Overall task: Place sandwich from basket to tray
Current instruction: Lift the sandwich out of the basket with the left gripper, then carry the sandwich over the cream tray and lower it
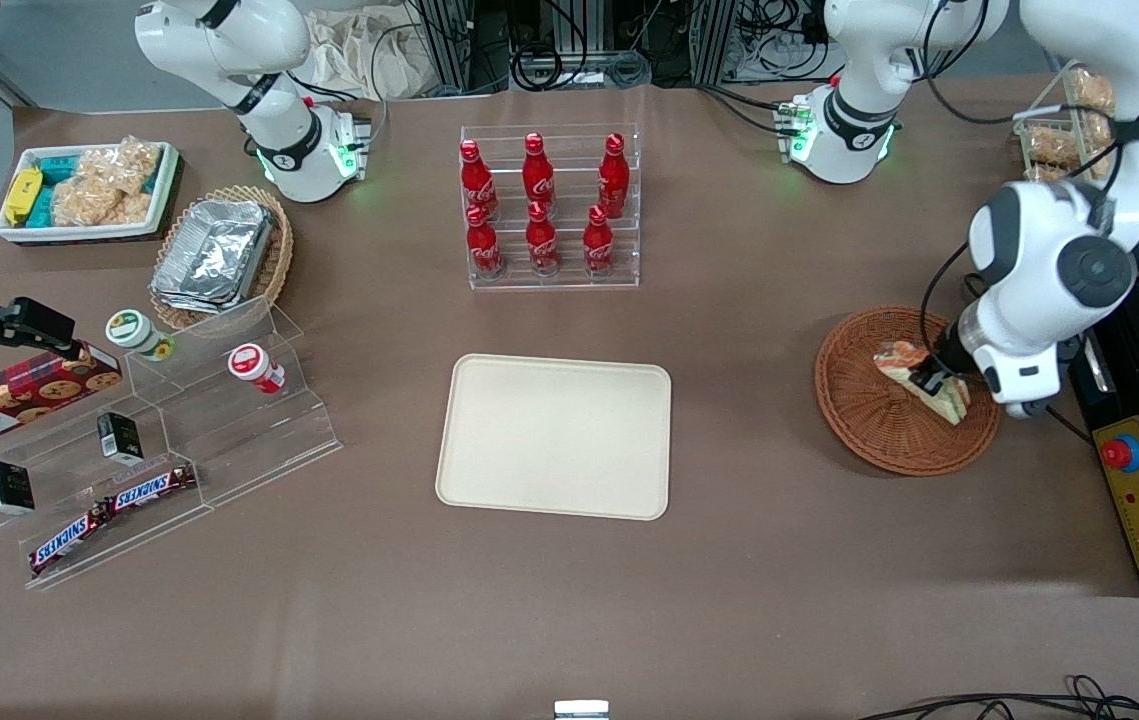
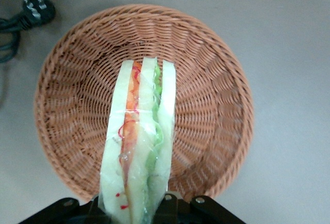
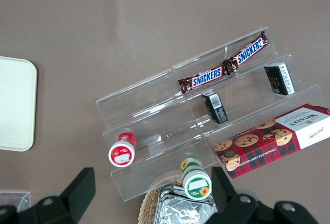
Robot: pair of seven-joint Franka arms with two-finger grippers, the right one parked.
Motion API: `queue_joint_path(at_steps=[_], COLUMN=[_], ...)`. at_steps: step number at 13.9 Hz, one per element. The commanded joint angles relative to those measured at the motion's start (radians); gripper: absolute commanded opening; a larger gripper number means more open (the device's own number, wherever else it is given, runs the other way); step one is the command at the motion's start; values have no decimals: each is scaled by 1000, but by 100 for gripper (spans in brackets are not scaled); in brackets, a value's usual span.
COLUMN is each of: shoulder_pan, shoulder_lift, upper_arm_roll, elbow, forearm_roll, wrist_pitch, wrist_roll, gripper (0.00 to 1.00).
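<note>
Triangular pale-bread sandwich pinched in left gripper over round reddish-brown wicker basket. Long axis runs straight out from the fingers, filling edge facing the wrist camera.

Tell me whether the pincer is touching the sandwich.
Touching. In the left wrist view the pincer grips the sandwich near its middle, above the basket.

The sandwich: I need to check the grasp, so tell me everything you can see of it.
The sandwich is a triangular wedge of pale bread with orange, red and green filling layers, seemingly wrapped in clear film. It stands on edge, layers facing the wrist camera, over the reddish-brown woven basket. The left gripper is shut on it near its middle. Whether it touches the basket floor cannot be told.
</note>
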Motion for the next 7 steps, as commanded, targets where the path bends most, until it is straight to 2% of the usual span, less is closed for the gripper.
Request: queue_joint_path(at_steps=[1, 3, 7], shoulder_pan=[-18, -19, -21], shoulder_lift=[-45, -34, 22], upper_arm_roll=[-54, -130, -330], elbow=[89, 164, 200], forearm_roll=[-60, -93, -71], wrist_pitch=[-121, -172, -99], wrist_roll=[117, 174, 188], gripper=[0, 0, 0])
